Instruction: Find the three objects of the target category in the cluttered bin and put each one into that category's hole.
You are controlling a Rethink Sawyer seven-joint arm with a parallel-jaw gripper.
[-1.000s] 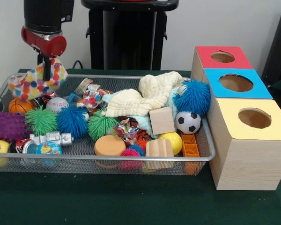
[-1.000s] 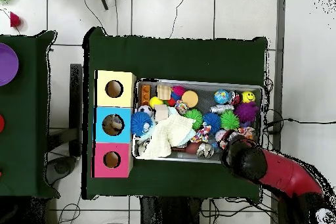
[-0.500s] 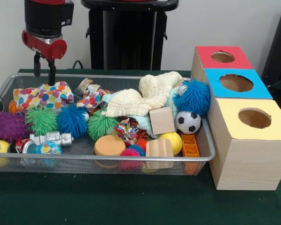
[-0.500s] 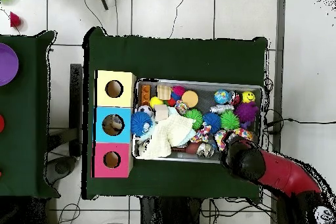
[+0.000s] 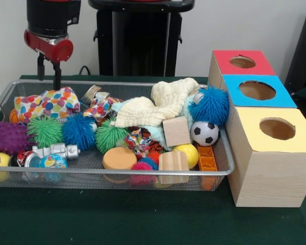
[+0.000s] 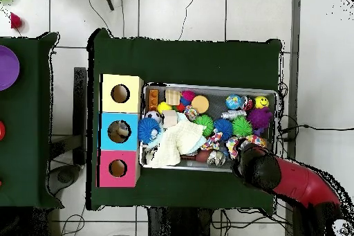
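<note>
My gripper hangs open and empty over the far left corner of the wire mesh bin. Just below it lies a polka-dot cloth, spread on the toys and apart from the fingers. A second dotted cloth and a cream cloth lie further right. Right of the bin stand three wooden boxes with holes: red, blue and yellow. From overhead, the red arm covers the bin's lower right corner and hides the gripper.
The bin also holds spiky balls in blue, green and purple, a soccer ball, wooden blocks, an orange disc and a silver toy camera. Green cloth covers the table.
A second ago the gripper held the polka-dot cloth lifted above the bin. It has let go; the cloth now lies in the bin and the open gripper sits slightly lower.
</note>
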